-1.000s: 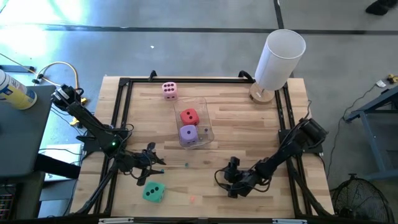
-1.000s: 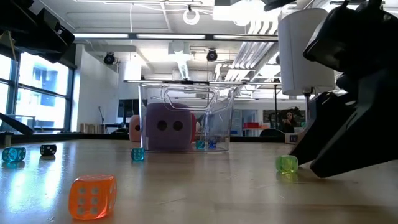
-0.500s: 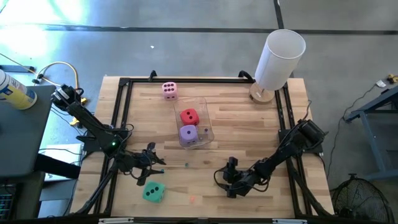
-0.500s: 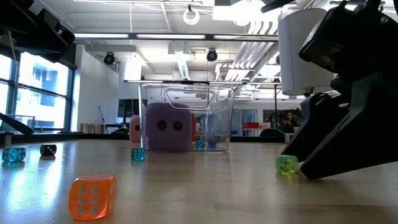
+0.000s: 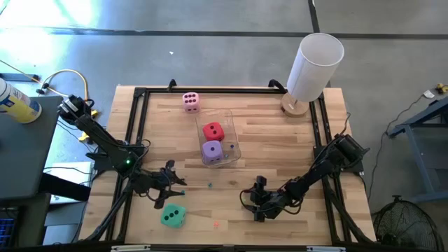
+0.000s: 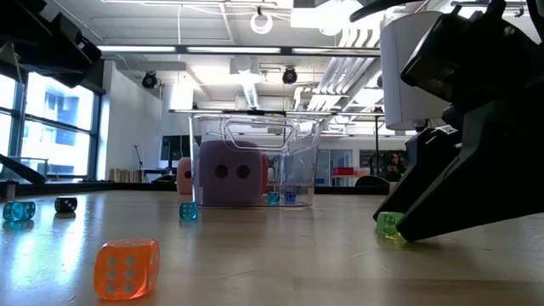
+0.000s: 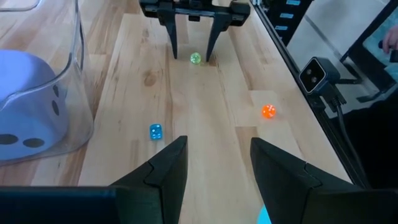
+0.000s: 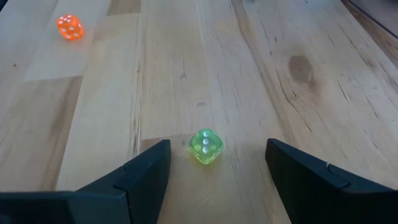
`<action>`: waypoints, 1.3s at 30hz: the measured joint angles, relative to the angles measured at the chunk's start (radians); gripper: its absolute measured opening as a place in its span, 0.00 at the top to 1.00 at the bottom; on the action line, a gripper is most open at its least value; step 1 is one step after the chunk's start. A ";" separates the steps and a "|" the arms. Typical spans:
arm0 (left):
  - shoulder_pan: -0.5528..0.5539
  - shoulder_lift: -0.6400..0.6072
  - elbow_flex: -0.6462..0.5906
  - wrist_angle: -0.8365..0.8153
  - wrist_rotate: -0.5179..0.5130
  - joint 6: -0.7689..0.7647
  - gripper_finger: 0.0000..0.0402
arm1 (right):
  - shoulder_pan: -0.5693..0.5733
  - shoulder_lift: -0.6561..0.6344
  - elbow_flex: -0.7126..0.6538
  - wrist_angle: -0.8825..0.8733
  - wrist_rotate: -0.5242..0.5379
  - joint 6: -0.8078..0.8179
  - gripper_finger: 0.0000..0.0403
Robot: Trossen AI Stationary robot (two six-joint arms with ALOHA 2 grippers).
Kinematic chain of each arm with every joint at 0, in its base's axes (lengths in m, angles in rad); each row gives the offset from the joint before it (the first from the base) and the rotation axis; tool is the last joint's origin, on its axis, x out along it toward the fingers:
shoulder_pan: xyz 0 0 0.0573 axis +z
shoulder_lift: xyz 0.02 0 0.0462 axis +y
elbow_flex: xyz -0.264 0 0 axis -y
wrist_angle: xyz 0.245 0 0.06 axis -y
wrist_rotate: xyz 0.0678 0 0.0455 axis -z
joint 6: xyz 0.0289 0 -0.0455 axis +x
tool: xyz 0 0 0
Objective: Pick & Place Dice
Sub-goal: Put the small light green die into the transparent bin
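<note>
Right wrist view: right hand [image 8: 214,163] unclenched, fingers astride a small green die [image 8: 206,146] on the table [image 8: 186,62].

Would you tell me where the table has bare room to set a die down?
Bare wood lies between the clear bin and the white cylinder, and left of the pink die. The front is crowded: left pincer by the teal die, right pincer open around a small green die.
</note>
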 joint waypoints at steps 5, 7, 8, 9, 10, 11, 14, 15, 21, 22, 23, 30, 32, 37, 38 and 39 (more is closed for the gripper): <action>0.000 0.000 0.000 0.000 0.001 -0.005 0.58 | 0.000 0.000 0.000 0.003 0.003 0.000 0.36; 0.000 0.000 0.000 0.000 0.001 -0.005 0.58 | 0.000 0.000 0.000 0.003 0.003 0.000 0.36; 0.000 0.000 0.000 0.000 0.001 -0.005 0.58 | -0.001 0.000 0.000 0.003 0.003 0.000 0.36; 0.000 0.000 0.000 0.000 0.001 -0.005 0.58 | -0.001 0.000 0.000 0.003 0.003 0.000 0.36; 0.000 0.000 0.000 0.000 0.001 -0.005 0.58 | -0.001 0.000 0.000 0.003 0.003 0.000 0.36; 0.000 0.000 0.000 0.000 0.001 -0.005 0.58 | -0.001 0.000 0.000 0.003 0.004 0.000 0.36; 0.000 0.000 -0.003 0.000 0.001 -0.007 0.58 | -0.001 0.000 0.000 0.003 0.004 0.000 0.36; 0.000 0.000 -0.005 0.000 0.001 -0.007 0.58 | -0.001 0.000 0.000 0.003 0.004 0.000 0.36; 0.000 0.031 -0.006 0.005 0.001 -0.007 0.58 | -0.001 0.000 0.000 0.003 0.006 0.000 0.36; 0.000 0.043 -0.006 0.007 0.001 -0.007 0.58 | -0.001 0.000 0.000 0.003 0.006 0.000 0.36; 0.000 0.056 -0.006 0.009 0.001 -0.007 0.58 | -0.001 0.000 0.000 0.003 0.006 0.000 0.36; 0.000 0.142 -0.006 0.092 0.001 -0.007 0.58 | -0.001 0.000 0.000 0.003 0.006 0.000 0.36; 0.000 0.149 -0.006 0.115 0.001 -0.007 0.58 | -0.001 0.000 0.000 0.003 0.006 0.000 0.36; 0.000 0.149 -0.006 0.147 0.000 -0.003 0.58 | -0.001 0.000 0.000 0.003 0.006 -0.001 0.36; 0.000 0.149 -0.006 0.158 0.001 0.004 0.58 | -0.001 0.000 -0.001 0.004 0.006 -0.005 0.36; 0.000 0.149 -0.005 0.164 0.000 0.006 0.58 | -0.001 0.000 -0.001 0.006 0.006 -0.014 0.36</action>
